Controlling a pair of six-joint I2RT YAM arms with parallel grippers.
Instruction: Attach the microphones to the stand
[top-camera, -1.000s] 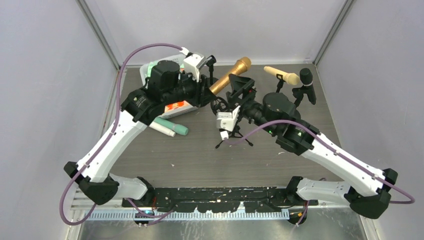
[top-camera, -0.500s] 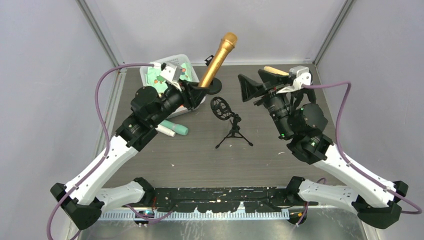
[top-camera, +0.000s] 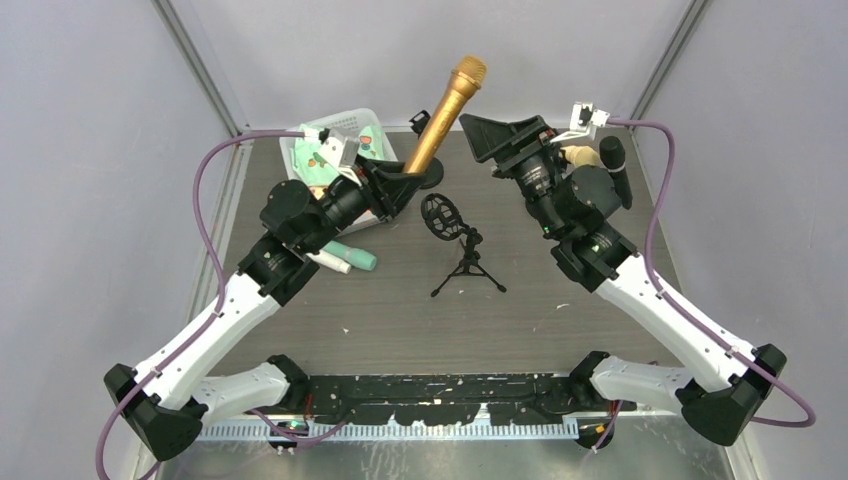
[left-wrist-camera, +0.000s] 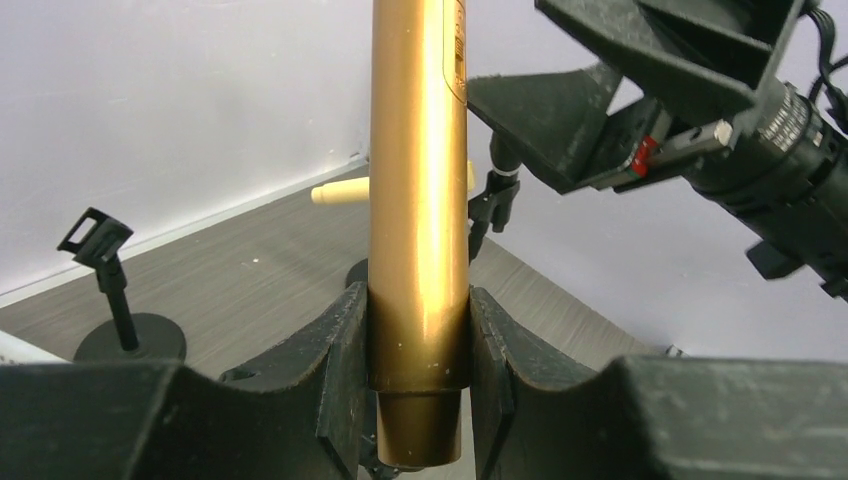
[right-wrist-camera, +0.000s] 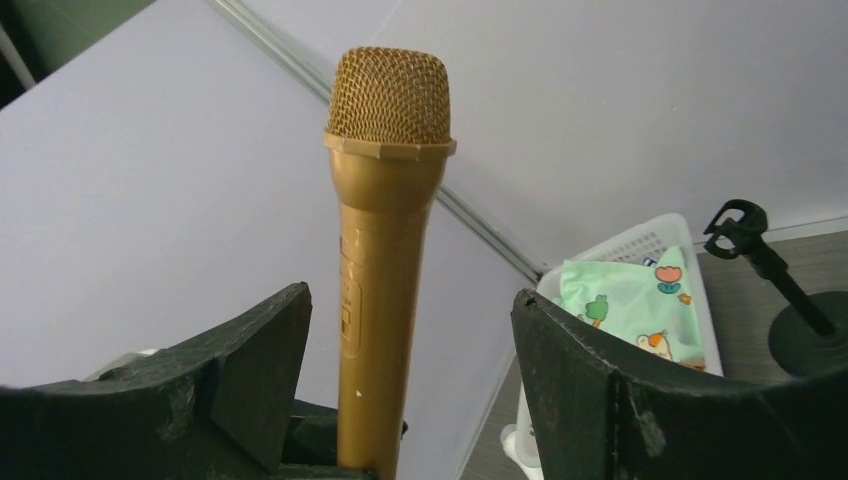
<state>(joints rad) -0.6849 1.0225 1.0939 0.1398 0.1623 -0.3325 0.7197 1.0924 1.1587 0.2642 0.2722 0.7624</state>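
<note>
My left gripper (top-camera: 403, 182) is shut on the lower end of a gold microphone (top-camera: 443, 115) and holds it upright, head up, above the back of the table; the jaws clamp its handle in the left wrist view (left-wrist-camera: 418, 200). My right gripper (top-camera: 492, 138) is open, raised beside the microphone and facing it. In the right wrist view the microphone (right-wrist-camera: 385, 250) stands between the spread fingers, beyond them and untouched. A small black tripod stand with a round cage mount (top-camera: 460, 248) stands mid-table. A black round-base stand (top-camera: 434, 178) sits behind the microphone.
A white basket with a green patterned cloth (top-camera: 325, 140) sits back left. A teal tube (top-camera: 347, 256) lies beside it. A beige microphone (top-camera: 578, 153) and a black microphone on a stand (top-camera: 614, 165) are back right, partly hidden by my right arm.
My left gripper has raised the gold microphone from slanted to upright. My right gripper has moved a little up and back and turned open toward the microphone.
</note>
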